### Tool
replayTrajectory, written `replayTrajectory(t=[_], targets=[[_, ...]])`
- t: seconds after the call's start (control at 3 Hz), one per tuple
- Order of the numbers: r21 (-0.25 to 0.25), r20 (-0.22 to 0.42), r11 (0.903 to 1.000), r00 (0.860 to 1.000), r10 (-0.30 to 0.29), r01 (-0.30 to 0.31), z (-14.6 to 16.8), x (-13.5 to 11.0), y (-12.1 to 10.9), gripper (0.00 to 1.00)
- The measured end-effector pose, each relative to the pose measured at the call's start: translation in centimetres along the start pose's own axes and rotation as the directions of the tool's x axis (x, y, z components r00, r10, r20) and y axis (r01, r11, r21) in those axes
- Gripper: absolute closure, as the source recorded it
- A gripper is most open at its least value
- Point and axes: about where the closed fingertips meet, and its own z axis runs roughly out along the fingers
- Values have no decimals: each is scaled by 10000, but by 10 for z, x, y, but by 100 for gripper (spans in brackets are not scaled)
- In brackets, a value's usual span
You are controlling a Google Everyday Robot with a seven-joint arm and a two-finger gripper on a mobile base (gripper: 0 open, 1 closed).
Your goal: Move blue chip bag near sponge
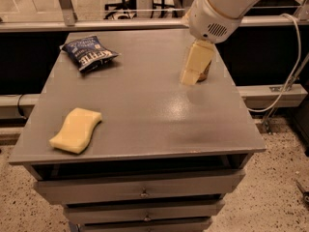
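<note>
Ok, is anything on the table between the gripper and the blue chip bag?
No. In the camera view, only bare tabletop lies between the gripper and the chip bag; the can sits behind the gripper.
</note>
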Motion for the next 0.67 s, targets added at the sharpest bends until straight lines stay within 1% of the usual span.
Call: replayTrajectory(t=[0.33, 0.67], targets=[[189, 489, 9998, 9988, -84, 75, 12, -13, -11, 0], [420, 1371, 9988, 9901, -310, 255, 45, -50, -44, 0]])
